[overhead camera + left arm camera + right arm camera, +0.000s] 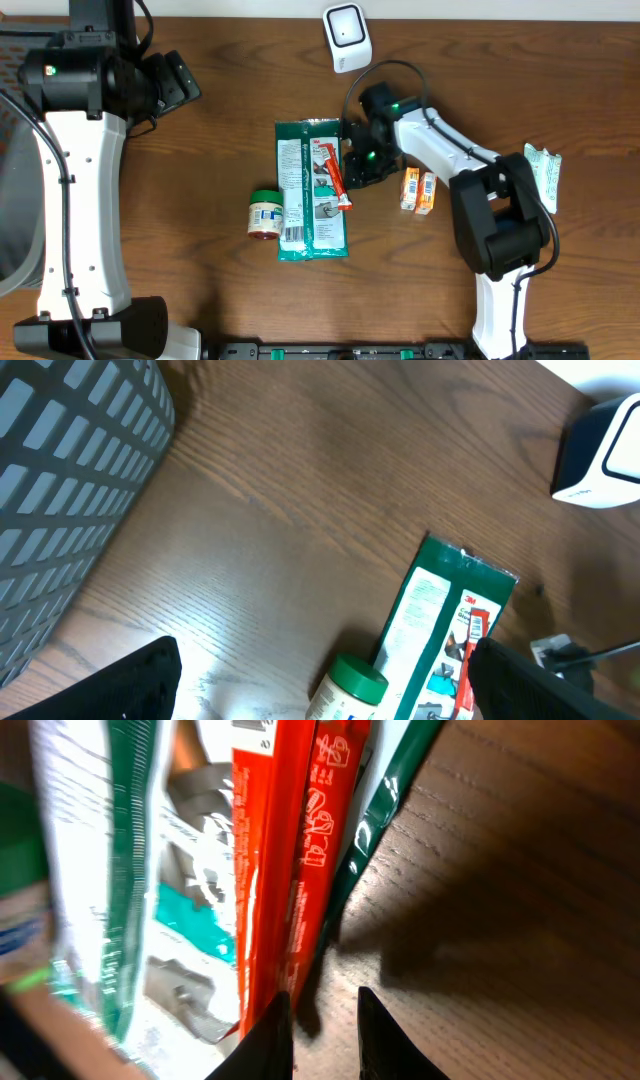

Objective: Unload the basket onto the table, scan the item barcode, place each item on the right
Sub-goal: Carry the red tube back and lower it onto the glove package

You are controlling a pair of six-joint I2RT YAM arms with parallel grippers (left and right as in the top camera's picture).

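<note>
Brown wooden table (200, 200) fills our overhead view; at its upper left our left gripper (178, 80) hangs with jaws spread wide and empty, while near centre the right gripper (352, 165) shows narrow jaws with nothing in the slim gap. Centre frame lies the green pack (312, 190), the white scanner (347, 37) sits at top centre, and the red tube (336, 175) rests on the pack's right side, just beside that right gripper.
</note>
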